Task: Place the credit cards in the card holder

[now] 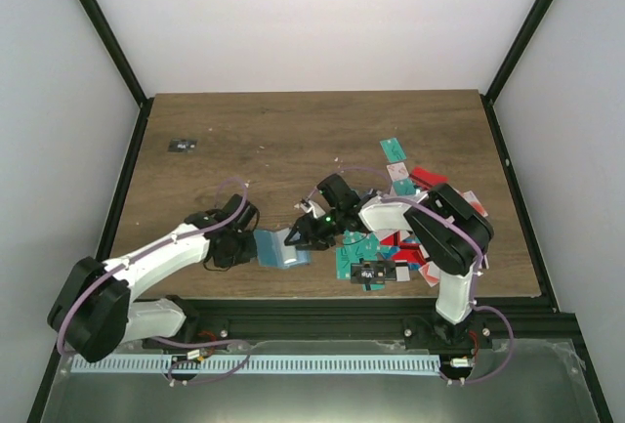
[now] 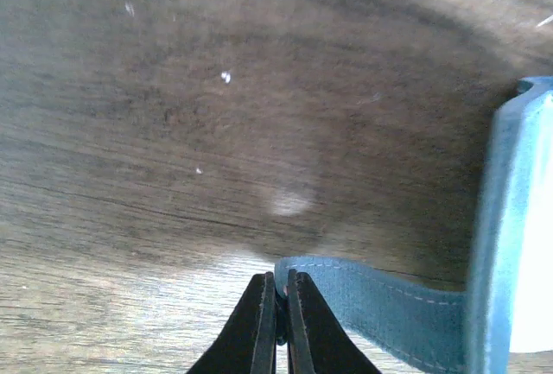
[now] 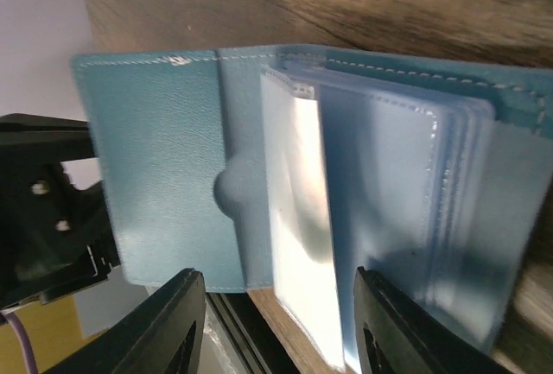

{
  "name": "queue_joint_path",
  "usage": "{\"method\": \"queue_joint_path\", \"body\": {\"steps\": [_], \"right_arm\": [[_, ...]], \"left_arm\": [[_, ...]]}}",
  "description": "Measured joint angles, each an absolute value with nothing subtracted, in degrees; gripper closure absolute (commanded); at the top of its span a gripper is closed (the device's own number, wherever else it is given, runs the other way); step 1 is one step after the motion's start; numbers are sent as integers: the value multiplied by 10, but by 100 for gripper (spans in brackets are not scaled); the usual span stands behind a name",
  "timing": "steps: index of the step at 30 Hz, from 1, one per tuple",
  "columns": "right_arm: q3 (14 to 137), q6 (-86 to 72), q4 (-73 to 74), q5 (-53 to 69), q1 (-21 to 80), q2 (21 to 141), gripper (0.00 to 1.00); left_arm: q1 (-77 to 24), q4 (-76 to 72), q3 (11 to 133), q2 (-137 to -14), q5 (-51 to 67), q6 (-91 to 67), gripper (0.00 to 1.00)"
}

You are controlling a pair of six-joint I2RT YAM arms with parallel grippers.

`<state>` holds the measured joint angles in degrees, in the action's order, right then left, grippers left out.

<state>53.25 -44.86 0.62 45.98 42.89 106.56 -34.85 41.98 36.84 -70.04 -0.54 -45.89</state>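
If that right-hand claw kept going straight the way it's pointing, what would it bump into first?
Most likely the open card holder. Its clear pockets lie directly ahead of the right gripper, between its spread fingers. How close they are is hard to judge.

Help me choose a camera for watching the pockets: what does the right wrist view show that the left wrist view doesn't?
Right wrist only: the card holder spread open, its clear pockets, and the right gripper open before them. Left wrist only: how the left gripper pinches shut on the holder's edge. Both: the blue holder and the wooden table.
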Motion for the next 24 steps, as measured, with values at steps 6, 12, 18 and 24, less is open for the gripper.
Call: {"method": "queue_joint_path", "body": {"steps": [6,12,18,24], "right_arm": [[541,-446,3,489,429,1071,53],[547,-444,-5,519,430,1071,53],[550,-442,-11,533,432,1071,53],[551,-441,-28,545,433,1087,61]], "left_arm": [[-349,405,360,-736,19,-461,96],[-347,374,359,-768,49,-461,96],[-347,340,373,-794,76,-455,96],[-347,320,387,-809,87,-443,95]]}}
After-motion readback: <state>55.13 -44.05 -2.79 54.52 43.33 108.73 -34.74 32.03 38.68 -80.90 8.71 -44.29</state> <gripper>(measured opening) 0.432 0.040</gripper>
